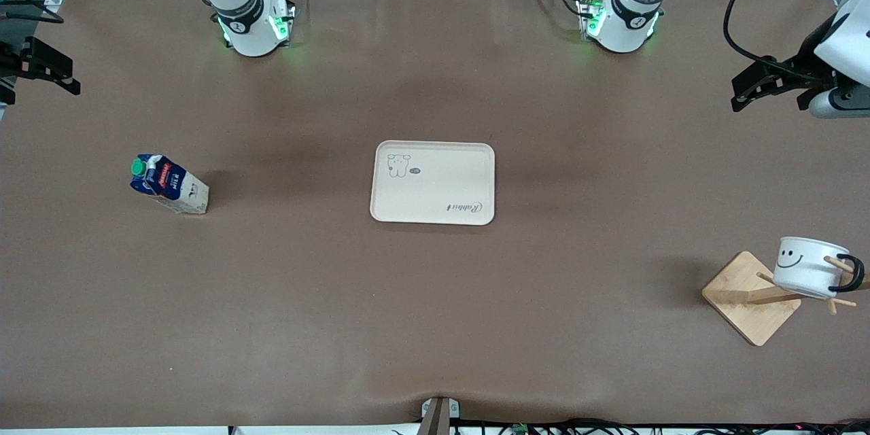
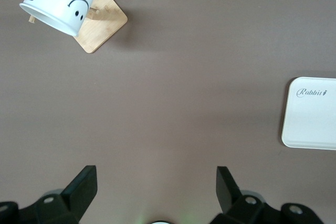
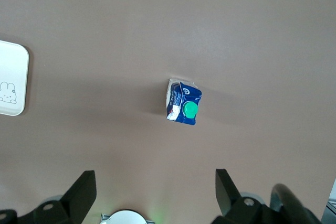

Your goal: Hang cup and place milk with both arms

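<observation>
The white cup (image 1: 809,266) with the smiley face hangs by its black handle on a peg of the wooden rack (image 1: 751,299) toward the left arm's end of the table. It also shows in the left wrist view (image 2: 58,1). The blue milk carton (image 1: 168,185) stands on the table toward the right arm's end and shows in the right wrist view (image 3: 184,103). My left gripper (image 1: 744,94) is open and empty, high over bare table (image 2: 156,182). My right gripper (image 1: 58,75) is open and empty, high over bare table (image 3: 156,184).
A pale rectangular tray (image 1: 433,182) with a rabbit drawing lies at the table's middle. It also shows in the left wrist view (image 2: 312,114) and in the right wrist view (image 3: 11,77). The rack's square base shows in the left wrist view (image 2: 105,24).
</observation>
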Robot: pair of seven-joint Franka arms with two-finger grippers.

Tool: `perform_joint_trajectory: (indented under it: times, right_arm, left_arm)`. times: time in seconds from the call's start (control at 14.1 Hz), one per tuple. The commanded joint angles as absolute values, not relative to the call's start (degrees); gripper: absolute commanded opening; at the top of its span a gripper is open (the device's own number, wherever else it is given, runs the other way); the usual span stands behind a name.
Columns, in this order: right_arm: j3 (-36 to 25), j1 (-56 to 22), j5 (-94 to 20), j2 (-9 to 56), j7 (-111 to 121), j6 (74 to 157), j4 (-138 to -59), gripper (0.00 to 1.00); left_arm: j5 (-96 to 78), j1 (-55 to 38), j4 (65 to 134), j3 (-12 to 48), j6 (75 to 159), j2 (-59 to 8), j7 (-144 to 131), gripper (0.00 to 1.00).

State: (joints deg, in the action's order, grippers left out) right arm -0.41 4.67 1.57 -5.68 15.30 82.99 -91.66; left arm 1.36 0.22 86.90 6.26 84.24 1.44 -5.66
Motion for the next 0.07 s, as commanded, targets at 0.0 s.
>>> perform_joint_trajectory:
  times: [0.0]
  right_arm:
    - [-0.26, 5.01, 2.72, -5.10, 14.50, 81.83, -90.17, 1.00]
  left_arm:
    - [0.26, 0.35, 86.57, 6.24, 84.20, 1.93, -5.36, 1.00]
